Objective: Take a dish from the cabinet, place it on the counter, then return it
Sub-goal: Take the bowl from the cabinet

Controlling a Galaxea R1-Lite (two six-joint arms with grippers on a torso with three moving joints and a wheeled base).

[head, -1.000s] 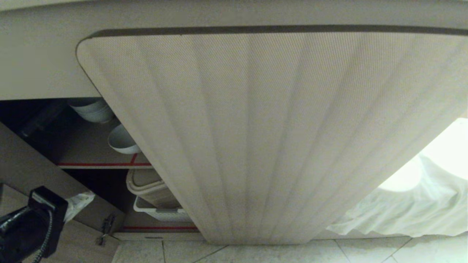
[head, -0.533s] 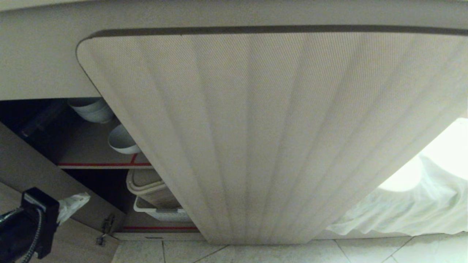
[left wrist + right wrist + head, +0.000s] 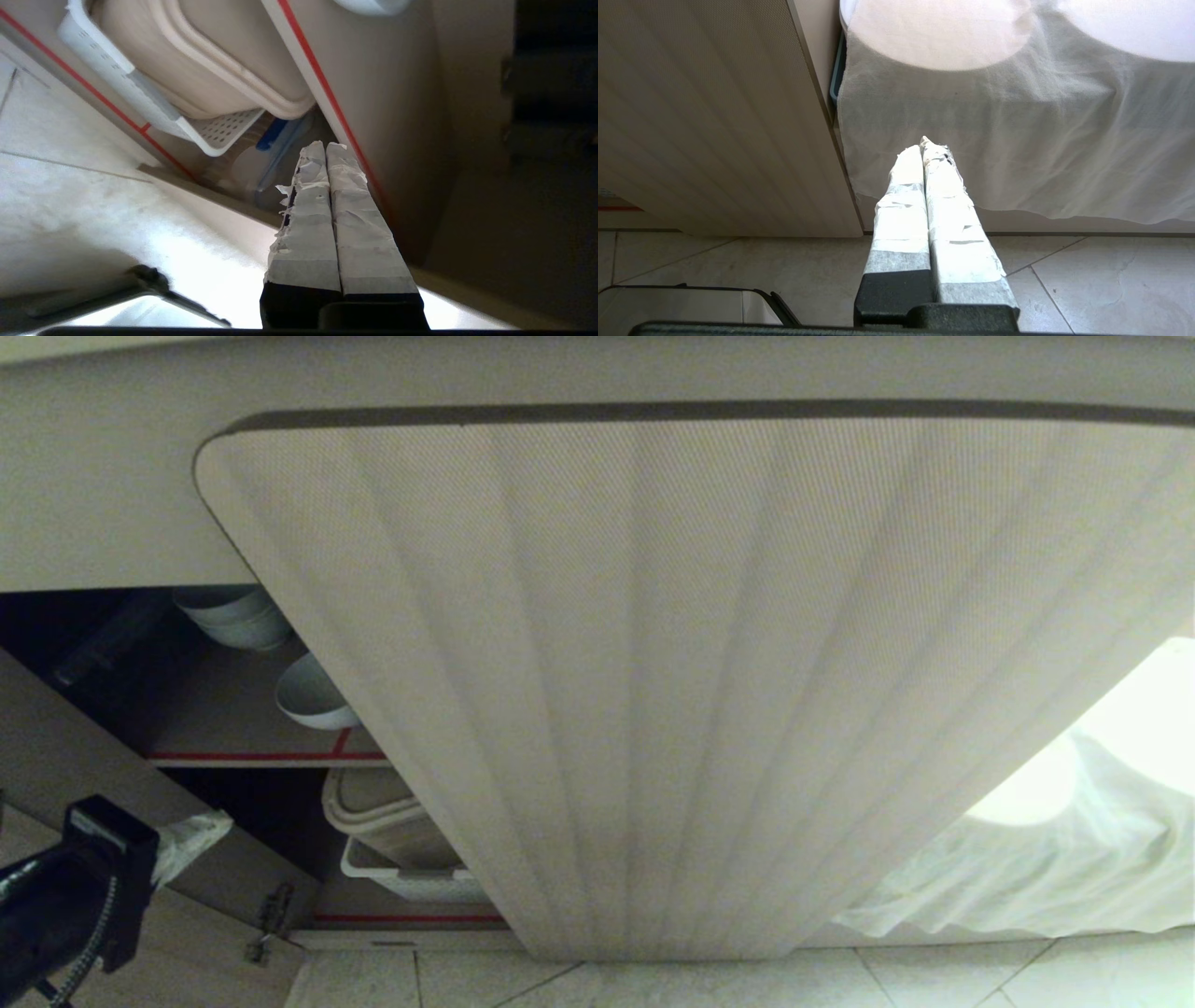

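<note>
Small round glossy white bowl (image 3: 313, 695): mid-left of head view, on red-edged upper shelf of low beige fluted-door cabinet (image 3: 709, 691); left gripper (image 3: 191, 833): lower left, clenched, empty; right gripper (image 3: 927, 149): clenched, empty.

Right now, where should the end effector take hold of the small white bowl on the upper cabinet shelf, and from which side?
Pinch the small white bowl by its rim, probably from the open front of the red-edged shelf: its mouth looks tilted, and the fluted door hides its right side.
</note>
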